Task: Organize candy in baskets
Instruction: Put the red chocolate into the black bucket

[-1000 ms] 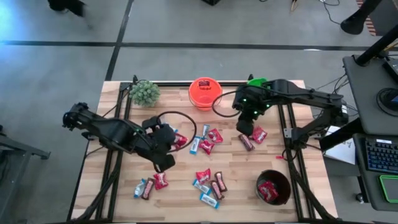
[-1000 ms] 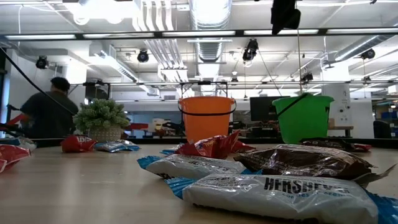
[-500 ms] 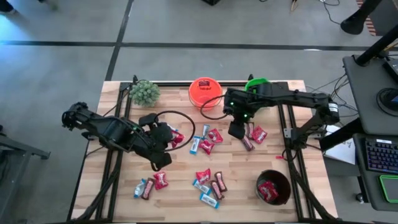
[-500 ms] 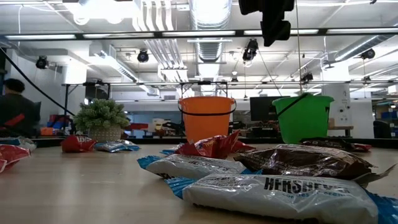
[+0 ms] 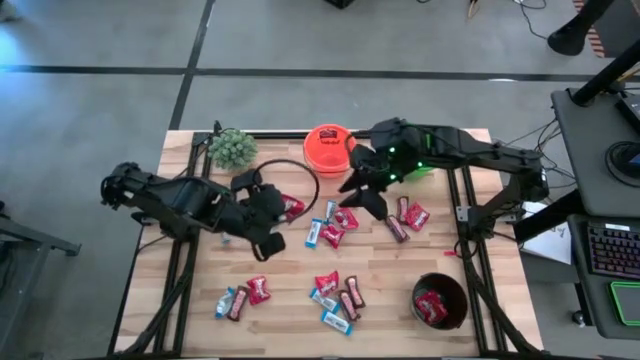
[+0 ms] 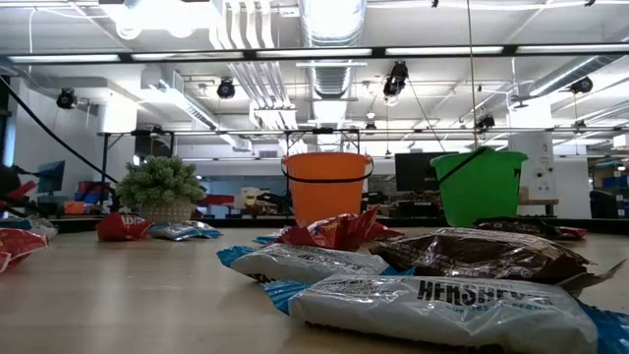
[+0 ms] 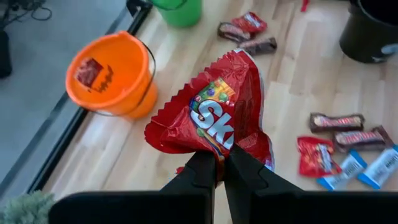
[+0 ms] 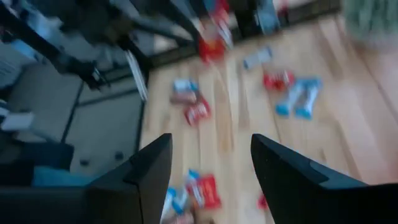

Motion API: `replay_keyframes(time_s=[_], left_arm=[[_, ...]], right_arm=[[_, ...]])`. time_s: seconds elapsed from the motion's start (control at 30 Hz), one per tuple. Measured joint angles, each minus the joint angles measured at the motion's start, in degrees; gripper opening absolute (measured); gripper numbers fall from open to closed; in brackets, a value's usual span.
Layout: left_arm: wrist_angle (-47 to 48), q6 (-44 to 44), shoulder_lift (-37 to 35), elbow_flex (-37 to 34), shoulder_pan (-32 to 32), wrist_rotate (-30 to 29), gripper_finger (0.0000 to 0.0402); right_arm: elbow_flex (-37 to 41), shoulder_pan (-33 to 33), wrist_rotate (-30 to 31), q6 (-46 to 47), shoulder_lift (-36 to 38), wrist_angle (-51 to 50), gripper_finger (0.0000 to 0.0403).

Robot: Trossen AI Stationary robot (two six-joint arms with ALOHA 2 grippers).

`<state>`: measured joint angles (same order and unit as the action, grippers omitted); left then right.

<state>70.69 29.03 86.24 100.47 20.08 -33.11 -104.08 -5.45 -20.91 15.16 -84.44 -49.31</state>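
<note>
My left gripper (image 5: 272, 215) is over the table's left middle, shut on a red crinkly packet (image 7: 214, 115). My right gripper (image 5: 365, 192) hovers open and empty above the loose candy (image 5: 335, 225) in the table's middle; its fingers (image 8: 149, 174) stand wide apart. The orange basket (image 5: 328, 148) stands at the far edge, empty. The green basket (image 5: 415, 135) beside it is partly hidden by the right arm. The black basket (image 5: 440, 300) stands near the right front corner and holds red packets. My left gripper pinches the red packet by its crimped end (image 7: 214, 148) between the two fingers (image 7: 202, 171). The rest of the packet fans out beyond the fingertips. It is lifted clear of the table.
A potted plant (image 5: 232, 148) stands at the far left. More candy lies right of middle (image 5: 405, 218), at the near middle (image 5: 335, 295) and near left (image 5: 240, 297). A black cable loop (image 5: 300, 180) lies by the left gripper. The low view shows bars (image 6: 432, 295) up close.
My right gripper has swung from the candy below the green basket toward the table's left and turned, leaving the low view. My left gripper has carried the red packet a short way toward the far edge.
</note>
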Motion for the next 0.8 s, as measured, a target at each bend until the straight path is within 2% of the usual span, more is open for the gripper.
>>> replay_keyframes(time_s=[0.23,0.4,0.8], left_arm=[[-9.4,-8.6,0.0,0.0,-2.9,0.0,0.0000],[-14.1,-12.7,0.0,0.0,-4.5,0.1,0.0000],[-15.0,-15.2,0.0,0.1,-5.2,0.3,0.0000]], right_arm=[[-2.1,0.0,0.1,0.2,-0.5,6.9,0.0212],[-2.6,0.0,0.2,0.2,-2.5,8.1,0.0212],[-4.5,0.0,1.4,0.6,-7.1,9.5,0.0212]])
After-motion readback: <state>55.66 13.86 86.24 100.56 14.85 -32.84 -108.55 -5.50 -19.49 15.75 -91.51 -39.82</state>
